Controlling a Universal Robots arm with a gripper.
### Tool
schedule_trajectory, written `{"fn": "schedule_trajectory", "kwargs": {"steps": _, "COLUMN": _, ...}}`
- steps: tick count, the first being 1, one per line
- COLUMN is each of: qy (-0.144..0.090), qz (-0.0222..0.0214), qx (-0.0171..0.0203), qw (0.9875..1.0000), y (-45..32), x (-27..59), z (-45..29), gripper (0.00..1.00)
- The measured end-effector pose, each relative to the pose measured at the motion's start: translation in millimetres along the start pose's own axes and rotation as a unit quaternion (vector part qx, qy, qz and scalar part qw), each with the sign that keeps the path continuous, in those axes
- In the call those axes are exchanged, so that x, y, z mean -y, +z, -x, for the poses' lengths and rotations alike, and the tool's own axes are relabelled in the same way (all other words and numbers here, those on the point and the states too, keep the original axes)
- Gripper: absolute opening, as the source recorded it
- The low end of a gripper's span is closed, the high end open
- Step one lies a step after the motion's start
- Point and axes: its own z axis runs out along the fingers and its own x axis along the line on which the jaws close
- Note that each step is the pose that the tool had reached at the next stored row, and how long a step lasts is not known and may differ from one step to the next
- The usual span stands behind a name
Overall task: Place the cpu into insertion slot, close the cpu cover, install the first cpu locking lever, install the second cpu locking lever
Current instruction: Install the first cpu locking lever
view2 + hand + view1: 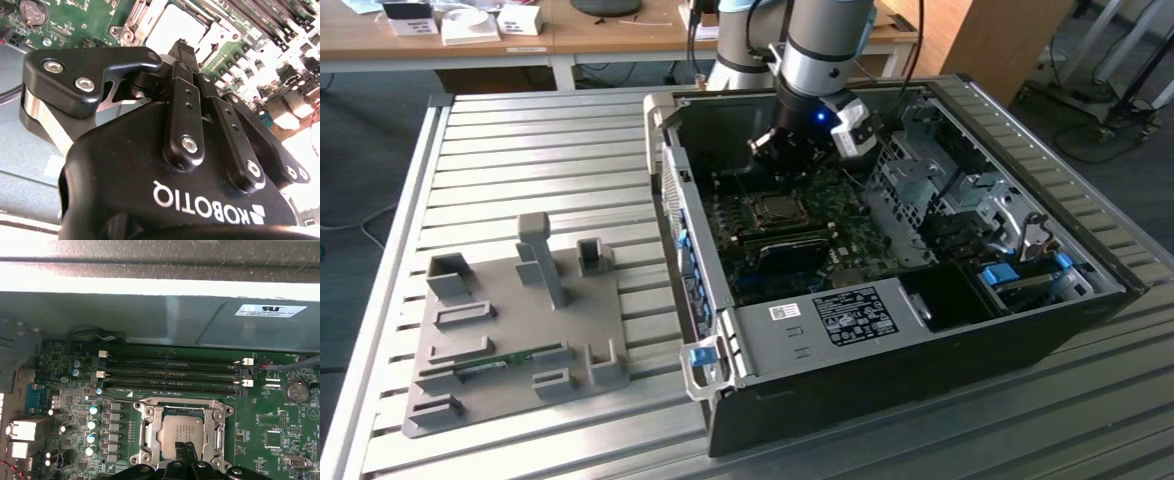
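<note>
Silver-grey cpu within flat cpu cover, green motherboard inside computer case

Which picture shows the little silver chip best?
The first wrist view: the cpu is seen flat-on, nearly whole. In the second wrist view the gripper hides part of it; in the exterior view it looks small and far.

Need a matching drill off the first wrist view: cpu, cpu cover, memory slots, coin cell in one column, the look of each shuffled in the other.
Column 1
1. cpu
2. cpu cover
3. memory slots
4. coin cell

Column 2
A. long, black, lying parallel
B. round, silvery
C. silver-grey square, flat
D. silvery metal frame with a large square window

Pairs: 1-C, 2-D, 3-A, 4-B
</note>
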Motion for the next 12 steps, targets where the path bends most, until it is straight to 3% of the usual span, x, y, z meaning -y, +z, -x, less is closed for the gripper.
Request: {"fn": "schedule_trajectory", "kwargs": {"steps": 12, "qy": 0.000, "qz": 0.0000, "qx": 0.0000, "qw": 1.0000, "y": -2.6, "x": -0.2, "z": 0.1, "gripper": 0.11}}
